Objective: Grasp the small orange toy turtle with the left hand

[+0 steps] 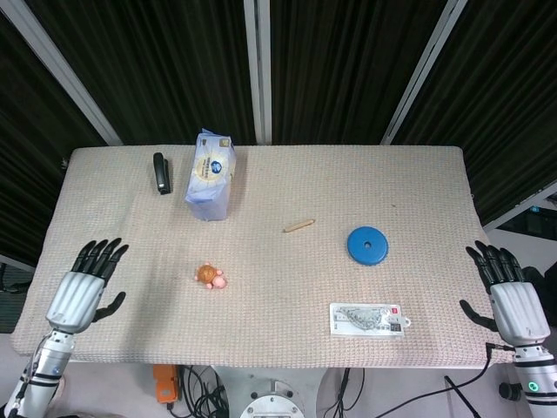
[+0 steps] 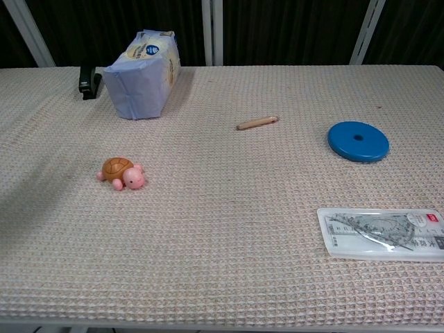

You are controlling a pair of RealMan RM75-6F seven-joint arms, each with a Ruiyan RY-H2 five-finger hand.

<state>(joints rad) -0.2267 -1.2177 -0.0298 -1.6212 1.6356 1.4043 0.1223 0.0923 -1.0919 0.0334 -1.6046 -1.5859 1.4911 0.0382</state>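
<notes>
The small orange toy turtle (image 1: 210, 277) (image 2: 122, 173), with pink head and feet, sits alone on the woven cloth left of the middle. My left hand (image 1: 83, 286) hovers over the table's front left corner, fingers spread and empty, well to the left of the turtle. My right hand (image 1: 510, 296) hangs past the table's right edge, fingers apart and holding nothing. Neither hand shows in the chest view.
A blue-white bag (image 1: 211, 174) and a black stapler (image 1: 161, 172) lie at the back left. A wooden peg (image 1: 298, 226), a blue disc (image 1: 368, 245) and a clear packet (image 1: 366, 320) lie to the right on the table (image 1: 418, 183).
</notes>
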